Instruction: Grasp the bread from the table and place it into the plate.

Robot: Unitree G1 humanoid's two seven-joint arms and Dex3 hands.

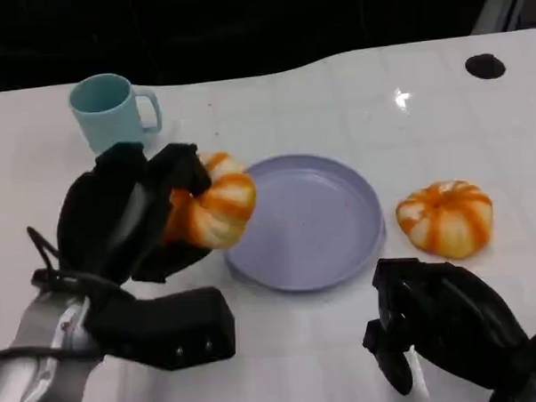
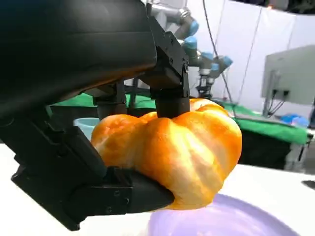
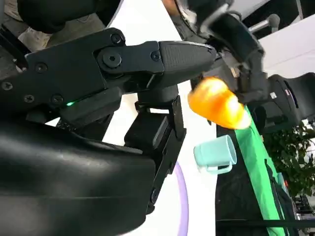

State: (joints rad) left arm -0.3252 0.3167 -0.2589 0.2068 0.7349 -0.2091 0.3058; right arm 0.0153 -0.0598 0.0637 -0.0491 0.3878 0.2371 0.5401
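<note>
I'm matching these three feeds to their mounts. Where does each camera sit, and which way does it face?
Head view: from above, looking down at the table, both hands, the plate.
Left wrist view: behind the left hand, facing the bread it holds above the plate.
Right wrist view: behind the right hand, looking across at the cup.
Shared: all three show the held bread and the plate.

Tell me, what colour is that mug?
The mug is pale teal, clearest in the head view.
</note>
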